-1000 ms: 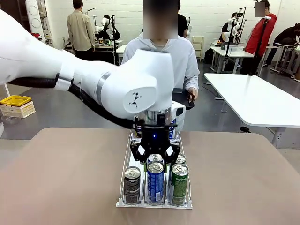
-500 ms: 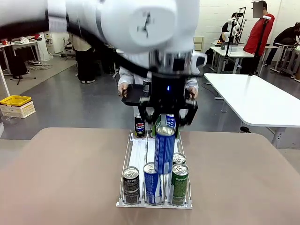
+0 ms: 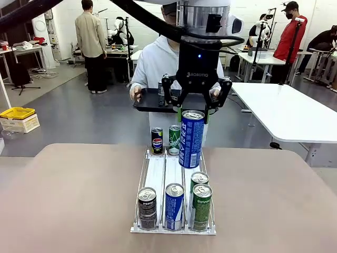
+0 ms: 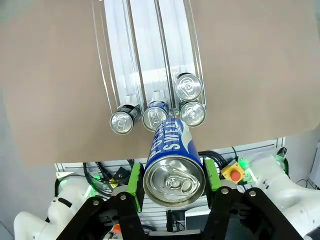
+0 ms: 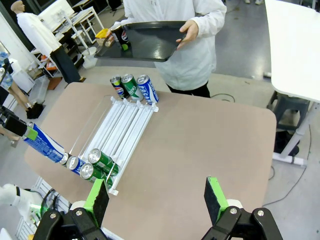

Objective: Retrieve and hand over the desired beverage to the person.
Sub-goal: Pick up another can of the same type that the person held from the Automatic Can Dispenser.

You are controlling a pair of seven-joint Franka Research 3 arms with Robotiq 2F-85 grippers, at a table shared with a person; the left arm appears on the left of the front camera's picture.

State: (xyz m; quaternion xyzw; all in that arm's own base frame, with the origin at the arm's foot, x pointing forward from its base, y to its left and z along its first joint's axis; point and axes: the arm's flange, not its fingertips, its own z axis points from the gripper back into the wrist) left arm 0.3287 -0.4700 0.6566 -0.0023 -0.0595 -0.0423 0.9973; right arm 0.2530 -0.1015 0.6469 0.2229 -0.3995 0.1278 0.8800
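Note:
My left gripper [image 3: 192,112] hangs above the rack, shut on a tall blue can [image 3: 191,138], which it grips near the top and holds upright. In the left wrist view the green pads [image 4: 134,179] clamp both sides of the blue can [image 4: 174,165]. The person [image 3: 158,63] in a white hooded jacket stands at the far side and holds a black tray [image 3: 150,103] with one can on it. My right gripper [image 5: 156,200] is open and empty, high above the table, with the person [image 5: 190,30] and the tray [image 5: 145,42] ahead of it.
A clear three-lane can rack [image 3: 155,176] lies mid-table. A black Pepsi can [image 3: 148,208], a blue can [image 3: 174,205] and two green cans [image 3: 201,206] stand at its near end. Another Pepsi can [image 3: 157,140] and a green can [image 3: 174,139] stand at the far end. A white table [image 3: 284,113] stands at the right.
My left gripper has risen from the front of the rack's middle lane with the blue can in it. The person's tray has come into view behind it.

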